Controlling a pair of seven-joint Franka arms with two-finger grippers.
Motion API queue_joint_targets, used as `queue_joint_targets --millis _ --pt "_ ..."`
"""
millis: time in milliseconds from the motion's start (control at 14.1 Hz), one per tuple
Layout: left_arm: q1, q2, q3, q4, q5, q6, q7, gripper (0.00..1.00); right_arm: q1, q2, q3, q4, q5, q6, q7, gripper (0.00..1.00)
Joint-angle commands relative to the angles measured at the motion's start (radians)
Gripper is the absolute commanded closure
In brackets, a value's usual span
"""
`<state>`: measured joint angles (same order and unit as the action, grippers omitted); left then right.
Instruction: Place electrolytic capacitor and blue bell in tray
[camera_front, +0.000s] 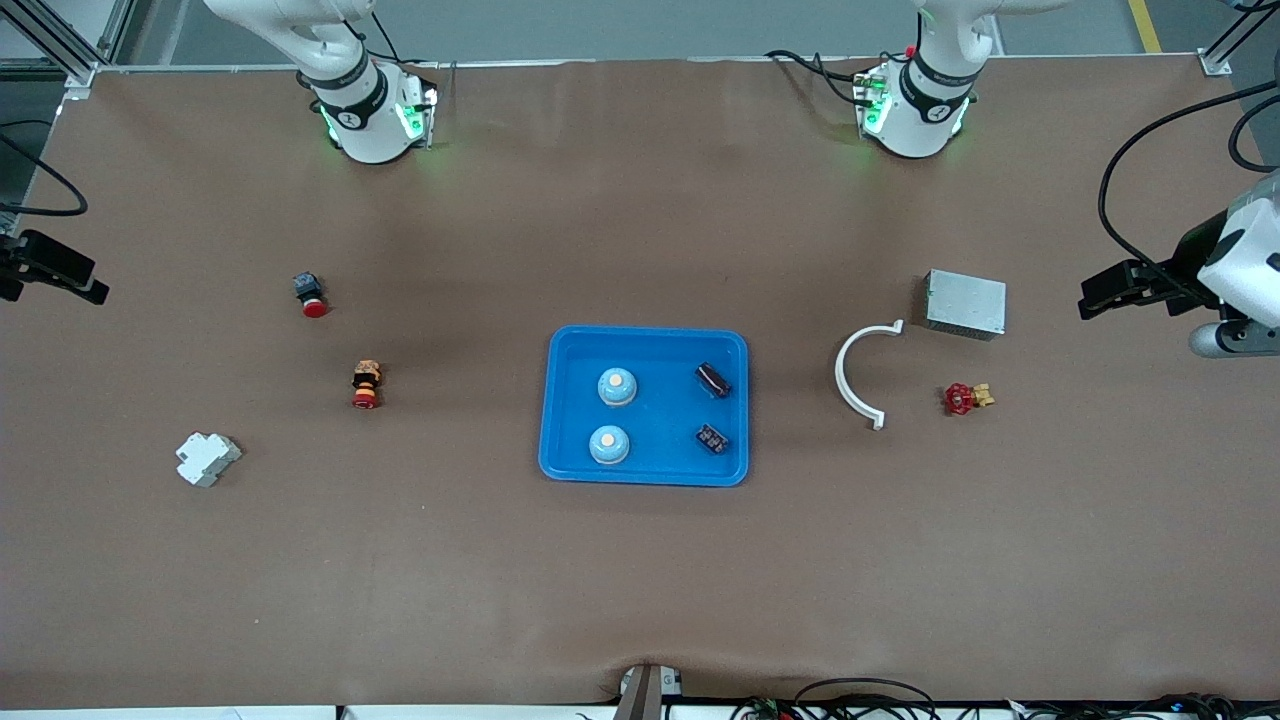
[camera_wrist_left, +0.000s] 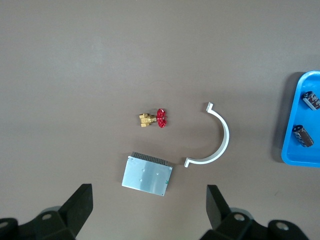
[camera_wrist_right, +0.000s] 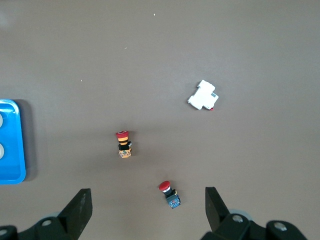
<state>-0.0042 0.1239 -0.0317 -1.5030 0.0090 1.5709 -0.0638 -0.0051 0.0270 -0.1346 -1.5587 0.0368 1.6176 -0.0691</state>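
Note:
The bright blue tray (camera_front: 660, 420) lies at the middle of the table. In it stand two blue bells (camera_front: 617, 386) (camera_front: 608, 444) toward the right arm's end. Two dark electrolytic capacitors (camera_front: 713, 379) (camera_front: 711, 438) lie toward the left arm's end. The left wrist view catches the tray's edge (camera_wrist_left: 300, 150) with both capacitors (camera_wrist_left: 311, 100) (camera_wrist_left: 303, 135). My left gripper (camera_wrist_left: 148, 197) hangs open over the table by the grey box, holding nothing. My right gripper (camera_wrist_right: 147, 200) is open and empty too, over the red push button; the tray's corner (camera_wrist_right: 12, 165) shows in its view.
Toward the left arm's end lie a grey metal box (camera_front: 965, 303), a white curved clamp (camera_front: 858, 375) and a red-handled brass valve (camera_front: 966, 398). Toward the right arm's end lie a red push button (camera_front: 310, 295), a red-and-yellow button (camera_front: 366, 384) and a white breaker (camera_front: 207, 458).

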Motion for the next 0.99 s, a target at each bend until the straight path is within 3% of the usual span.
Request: queue_joint_targets --millis 0,920 --pt "-0.005 0.01 0.007 0.02 -0.018 0.001 0.001 0.0 -0.013 -0.025 0.013 -0.027 -0.003 0.015 0.012 0.0" --pt "0.006 0.013 0.007 0.021 -0.003 0.001 0.016 0.0 -0.007 -0.025 0.015 -0.027 -0.003 0.03 0.014 0.0"
